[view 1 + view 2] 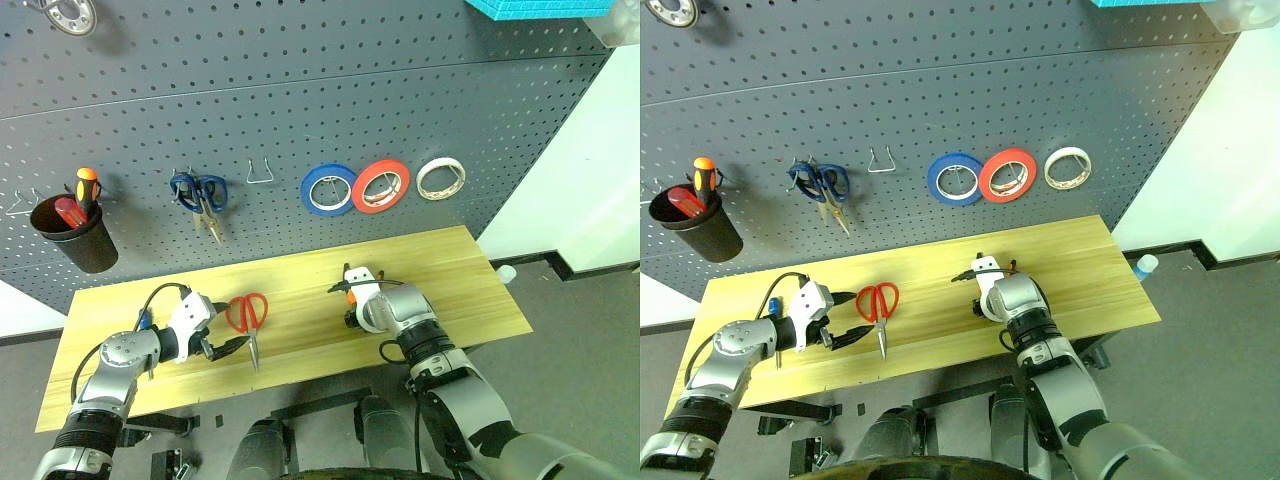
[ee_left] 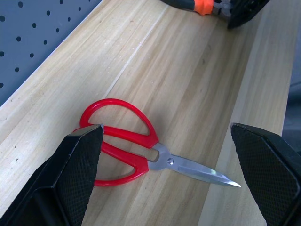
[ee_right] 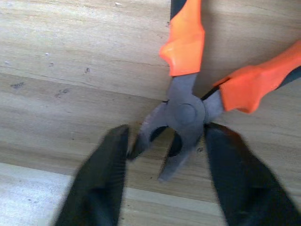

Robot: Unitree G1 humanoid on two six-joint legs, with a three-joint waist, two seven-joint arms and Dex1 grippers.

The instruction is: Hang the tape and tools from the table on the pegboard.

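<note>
Nearest you, your left gripper hovers low over the front left part of the light yellowish plank worktop, its two black fingers spread wide and holding nothing. Just beyond the fingertips lie the scissors with red finger loops, flat on the wood, steel blades pointing toward the front edge; in the left wrist view they sit between the spread fingers without touching them.

Further right, near the middle of the worktop, your right gripper points steeply down over the small pliers with orange-and-black arms. Its fingers stand on either side of the dark grey plier head, partly drawn in and close beside it; you cannot tell whether they have it pinched. The pliers lie flat on the wood with their arms splayed.

On the dark grey perforated pegboard behind the worktop, from left to right: a black cup holding orange-and-red screwdrivers, dark blue scissors on a hook, a bare wire hook, a blue tape roll, a red tape roll, and the thin cream-white tape ring, already hanging.
</note>
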